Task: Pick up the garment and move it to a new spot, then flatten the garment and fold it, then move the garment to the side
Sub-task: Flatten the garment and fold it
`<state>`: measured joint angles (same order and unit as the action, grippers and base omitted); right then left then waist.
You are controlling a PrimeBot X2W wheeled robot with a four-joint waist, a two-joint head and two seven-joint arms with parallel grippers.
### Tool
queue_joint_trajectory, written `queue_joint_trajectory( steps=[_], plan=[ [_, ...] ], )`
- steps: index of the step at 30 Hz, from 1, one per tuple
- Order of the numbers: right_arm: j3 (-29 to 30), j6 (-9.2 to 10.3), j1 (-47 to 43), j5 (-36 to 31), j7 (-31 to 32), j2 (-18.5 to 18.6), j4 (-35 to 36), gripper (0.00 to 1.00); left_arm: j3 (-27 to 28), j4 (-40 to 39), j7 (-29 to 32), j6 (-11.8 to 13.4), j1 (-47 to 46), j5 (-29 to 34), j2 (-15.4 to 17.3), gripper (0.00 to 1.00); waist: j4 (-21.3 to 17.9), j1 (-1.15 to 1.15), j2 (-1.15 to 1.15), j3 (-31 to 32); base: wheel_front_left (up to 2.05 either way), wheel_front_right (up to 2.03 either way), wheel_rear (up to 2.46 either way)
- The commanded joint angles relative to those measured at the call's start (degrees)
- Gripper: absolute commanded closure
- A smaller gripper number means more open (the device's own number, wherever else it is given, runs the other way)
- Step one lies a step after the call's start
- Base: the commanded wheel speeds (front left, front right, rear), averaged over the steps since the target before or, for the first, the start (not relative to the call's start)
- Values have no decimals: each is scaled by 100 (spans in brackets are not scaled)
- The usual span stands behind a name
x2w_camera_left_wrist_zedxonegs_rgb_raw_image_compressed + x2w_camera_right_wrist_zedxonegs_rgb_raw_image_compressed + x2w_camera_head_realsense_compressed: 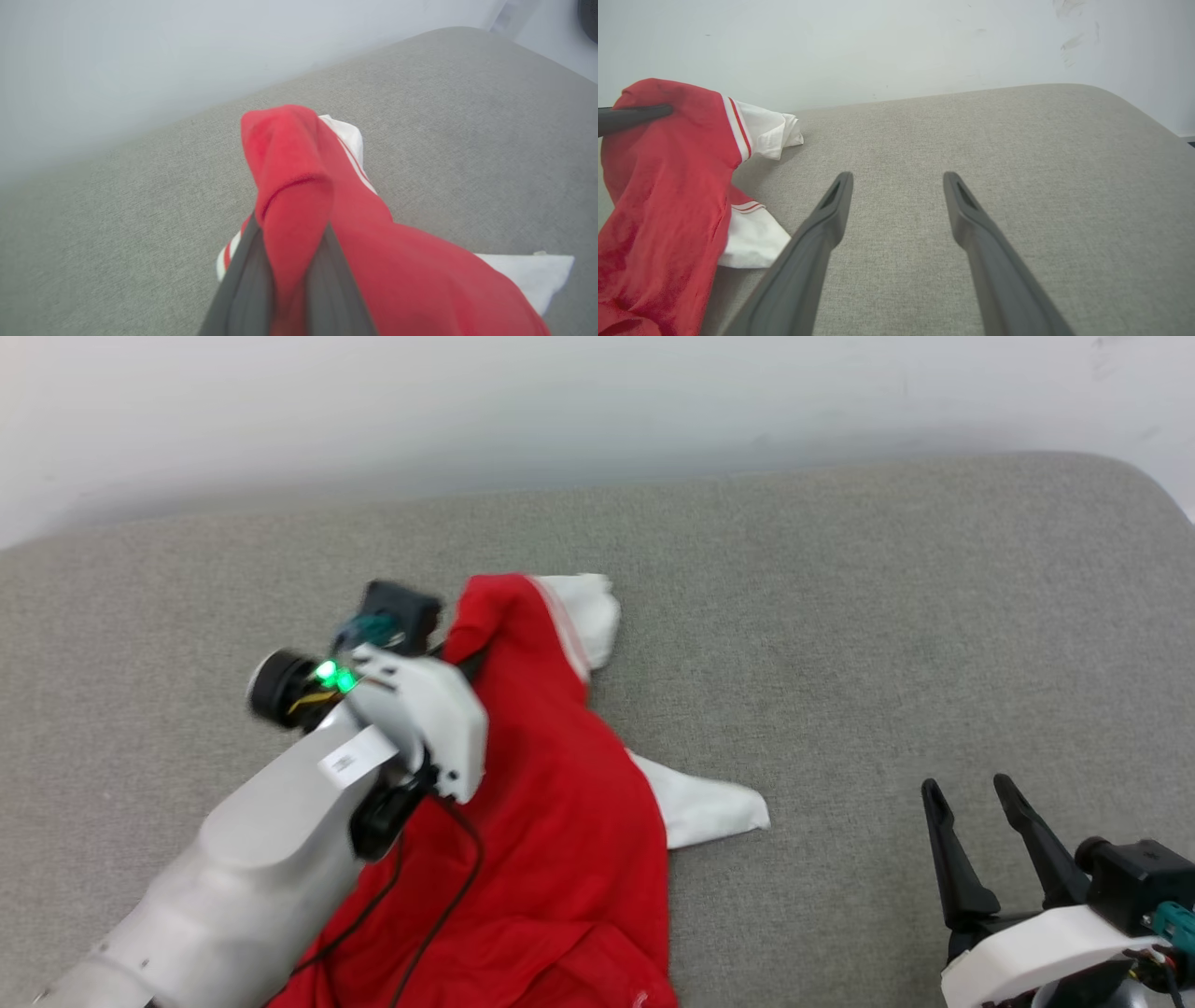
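Head view: garment (551, 784) draped on grey cushion (840, 616), centre to 6 o'clock. Left wrist view: left gripper (290, 226) pinched on one red fold; slippage is risked if lifted. Right wrist view: right gripper (899, 175) spread, empty.

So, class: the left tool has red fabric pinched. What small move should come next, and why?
Probably open the left tool and let go. It is shut on a bunched fold of the garment, most of which lies crumpled on the grey surface; the right tool is open and apart.
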<state>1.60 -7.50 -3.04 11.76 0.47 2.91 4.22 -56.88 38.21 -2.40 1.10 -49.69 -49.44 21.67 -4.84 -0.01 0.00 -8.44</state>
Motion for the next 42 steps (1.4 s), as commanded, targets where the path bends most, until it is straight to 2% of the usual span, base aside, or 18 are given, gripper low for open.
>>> queue_joint_trajectory(
  steps=[1, 9, 10, 11, 15, 16, 17, 18, 19, 20, 25, 29, 36, 42],
  plan=[
    [52, 2, -98, 30, 36, -4, 60, 0, 170, -160, -206, 246, 390, -137, 236, 100, 78, 1, 0, 146, 0, 0, 0],
    [157, 2, -305, 86, 122, -4, 112, 0, 707, -1014, -614, 1080, 2104, -853, 932, 100, 201, 1, 0, 301, 0, 0, 0],
    [157, 2, -305, 86, 122, -4, 112, 0, 707, -1014, -614, 1080, 2104, -853, 932, 100, 201, 1, 0, 301, 0, 0, 0],
    [182, 2, -325, 93, 147, -4, 122, 0, 775, -1223, -651, 1230, 2536, -1039, 976, 100, 228, 1, 0, 331, 0, 0, 0],
    [172, 2, -329, 89, 184, -4, 146, 0, 759, -1501, -620, 1417, 3236, -1329, 929, 100, 257, 1, 0, 363, 0, 0, 0],
    [178, 2, -328, 84, 188, -4, 148, 0, 694, -1541, -578, 1421, 3335, -1336, 907, 95, 271, 1, 0, 378, 0, 0, 0],
    [178, 2, -328, 84, 188, -4, 148, 0, 694, -1541, -578, 1421, 3335, -1336, 907, 95, 271, 1, 0, 378, 0, 0, 0],
    [168, 2, -326, 78, 191, -4, 147, 0, 641, -1567, -565, 1431, 3420, -1336, 893, 74, 275, 1, 0, 392, 0, 0, 0],
    [158, 2, -321, 67, 199, -4, 149, 0, 609, -1601, -575, 1435, 3481, -1341, 861, 42, 276, 1, 0, 404, 0, 0, 0],
    [154, 2, -316, 53, 207, -4, 154, 0, 603, -1640, -652, 1435, 3506, -1317, 830, 0, 280, 1, 0, 415, 0, 0, 0],
    [200, 2, -370, 7, 240, -4, 188, 0, 630, -1796, -1127, 1536, 3283, -775, 870, 0, 340, 1, 0, 483, 0, 0, 0],
    [174, 2, -388, -19, 285, -4, 178, 0, 832, -1950, -1262, 1552, 3204, -284, 919, 0, 347, 1, 0, 564, 0, 0, 0],
    [198, 2, -447, -33, 370, -5, 233, 0, 1983, -2806, -1285, 1658, 3582, 914, 736, 0, 363, 1, 0, 703, 0, 0, 0],
    [215, 2, -480, -85, 420, -4, 279, 0, 2556, -3180, -1286, 1545, 4017, 1472, 514, 0, 432, 1, 0, 767, 0, 0, 0]
  ],
)
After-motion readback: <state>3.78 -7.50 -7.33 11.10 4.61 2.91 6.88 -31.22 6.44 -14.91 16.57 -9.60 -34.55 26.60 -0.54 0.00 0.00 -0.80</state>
